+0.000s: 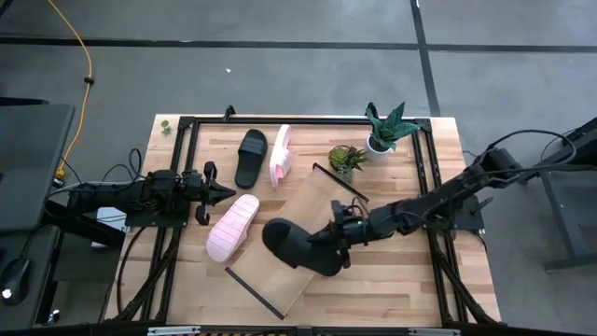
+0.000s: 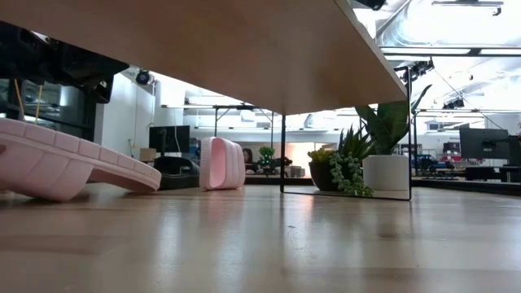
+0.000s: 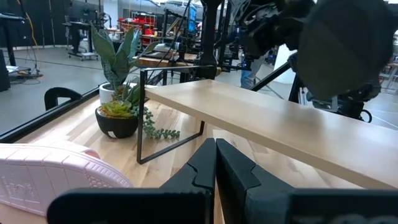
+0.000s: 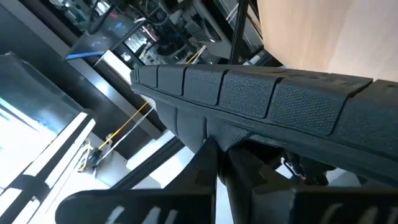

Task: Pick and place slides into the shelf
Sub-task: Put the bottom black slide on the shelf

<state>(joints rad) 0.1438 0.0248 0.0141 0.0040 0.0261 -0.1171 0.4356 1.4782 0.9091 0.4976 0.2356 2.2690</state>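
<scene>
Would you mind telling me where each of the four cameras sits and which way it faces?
High view: overhead, looking straight down on the table, both arms, the shelf and the slides.
Low view: at tabletop height, looking under the shelf towards the room; part of the left arm shows at the upper left.
Left wrist view: on the left arm, facing the shelf; its own shut jaws show.
Right wrist view: on the right arm, pressed close to the black slide it grips.
Shared: high and low both show the pink slide.

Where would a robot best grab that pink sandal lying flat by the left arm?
Probably the sides of the pink slide, from above: it lies sole up, so the strap is underneath. The left gripper is beside it, shut.
</scene>
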